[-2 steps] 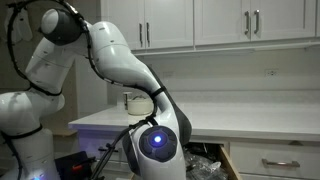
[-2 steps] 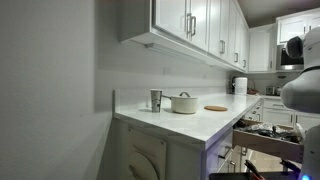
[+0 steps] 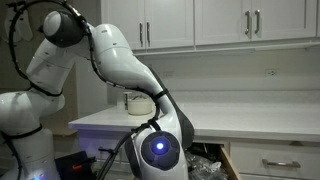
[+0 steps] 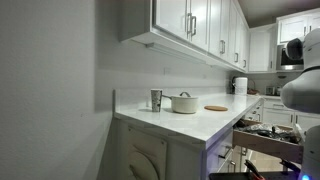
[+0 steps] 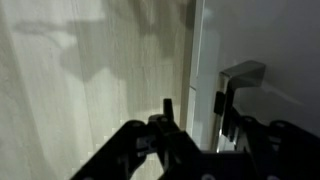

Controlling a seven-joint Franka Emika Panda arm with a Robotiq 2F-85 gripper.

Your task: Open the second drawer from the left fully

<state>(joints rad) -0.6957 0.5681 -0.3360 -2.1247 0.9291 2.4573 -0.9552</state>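
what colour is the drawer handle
Silver; the drawer handle shows best in the wrist view.

We see a white countertop (image 4: 195,124) running along a kitchen wall. On it a cup (image 4: 156,100) stands just beside a white lidded pot (image 4: 184,103), then a flat round wooden board (image 4: 216,108), and farther along a white container (image 4: 240,86). White upper cabinets (image 4: 190,25) with vertical handles hang above.
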